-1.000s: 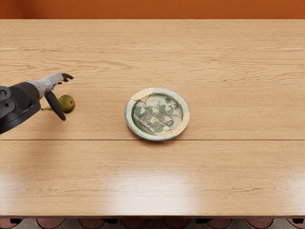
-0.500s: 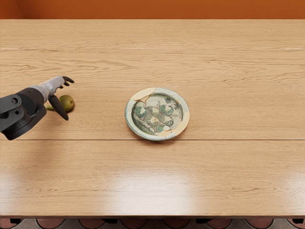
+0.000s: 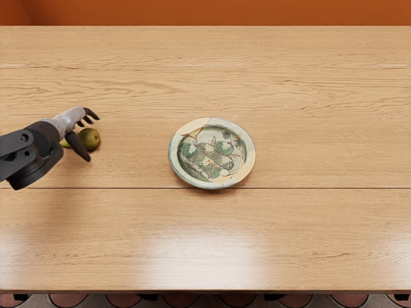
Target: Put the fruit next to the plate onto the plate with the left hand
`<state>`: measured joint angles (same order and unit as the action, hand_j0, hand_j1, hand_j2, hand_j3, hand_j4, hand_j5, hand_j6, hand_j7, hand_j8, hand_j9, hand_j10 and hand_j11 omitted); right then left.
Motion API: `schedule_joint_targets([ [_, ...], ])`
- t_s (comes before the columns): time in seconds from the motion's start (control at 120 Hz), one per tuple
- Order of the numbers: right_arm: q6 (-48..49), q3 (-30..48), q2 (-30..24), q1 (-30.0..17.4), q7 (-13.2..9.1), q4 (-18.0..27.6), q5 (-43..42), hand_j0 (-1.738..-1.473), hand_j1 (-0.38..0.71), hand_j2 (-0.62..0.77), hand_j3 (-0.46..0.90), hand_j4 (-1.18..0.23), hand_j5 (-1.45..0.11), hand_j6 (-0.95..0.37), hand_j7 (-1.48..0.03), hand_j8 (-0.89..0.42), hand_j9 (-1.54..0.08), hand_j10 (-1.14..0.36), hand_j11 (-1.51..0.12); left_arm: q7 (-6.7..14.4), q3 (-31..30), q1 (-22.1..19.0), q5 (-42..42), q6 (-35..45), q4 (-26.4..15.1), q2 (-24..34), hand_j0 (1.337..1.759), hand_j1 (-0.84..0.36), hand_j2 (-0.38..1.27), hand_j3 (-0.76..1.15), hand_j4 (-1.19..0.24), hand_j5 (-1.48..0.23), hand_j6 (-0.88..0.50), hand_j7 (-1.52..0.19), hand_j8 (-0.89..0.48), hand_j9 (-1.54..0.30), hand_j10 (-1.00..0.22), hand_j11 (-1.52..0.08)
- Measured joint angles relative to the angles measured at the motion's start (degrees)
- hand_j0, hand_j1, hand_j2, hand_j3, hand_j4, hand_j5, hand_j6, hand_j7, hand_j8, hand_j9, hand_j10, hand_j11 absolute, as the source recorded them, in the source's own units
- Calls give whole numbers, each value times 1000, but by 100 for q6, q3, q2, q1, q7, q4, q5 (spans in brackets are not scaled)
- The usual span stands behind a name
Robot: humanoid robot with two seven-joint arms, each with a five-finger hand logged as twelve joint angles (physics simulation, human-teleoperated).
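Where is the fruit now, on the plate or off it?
Off it. The pear lies on the table, well left of the empty plate, and the open left hand is beside it, not yet gripping.

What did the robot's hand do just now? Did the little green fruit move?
The left hand slid a little nearer in the picture, closing in on the pear, with its fingers spread behind the fruit and its thumb in front. It has not taken hold of anything. The pear stayed where it was on the table, and so did the plate.
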<state>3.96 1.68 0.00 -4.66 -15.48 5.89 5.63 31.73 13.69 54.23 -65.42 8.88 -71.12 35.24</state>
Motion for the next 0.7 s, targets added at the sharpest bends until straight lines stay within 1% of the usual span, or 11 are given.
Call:
schedule_joint_targets([
  [0.183, 0, 0, 0, 0, -1, 0, 0, -1658, -349, 0, 0, 0, 0, -1, 0, 0, 0, 0, 0, -3, 0, 0, 2, 0, 110, -8, 1658, -34, 68, 0, -326, -419, -327, -419, -327, -418, -325, -418],
  [0.442, 0, 0, 0, 0, -8, 0, 0, -1658, -349, 0, 0, 0, 0, -1, 0, 0, 0, 0, 0, 6, -1, 26, 1, 0, 175, -171, 1658, -55, 72, 0, -343, -442, -344, -441, -344, -441, -343, -441],
  [0.7, 0, 0, 0, 0, -8, 0, 0, -1658, -349, 0, 0, 0, 0, -1, 0, 0, 0, 0, 0, 18, -5, 17, 6, -2, 218, -177, 1658, -88, 78, 0, -370, -477, -371, -477, -371, -477, -370, -476],
])
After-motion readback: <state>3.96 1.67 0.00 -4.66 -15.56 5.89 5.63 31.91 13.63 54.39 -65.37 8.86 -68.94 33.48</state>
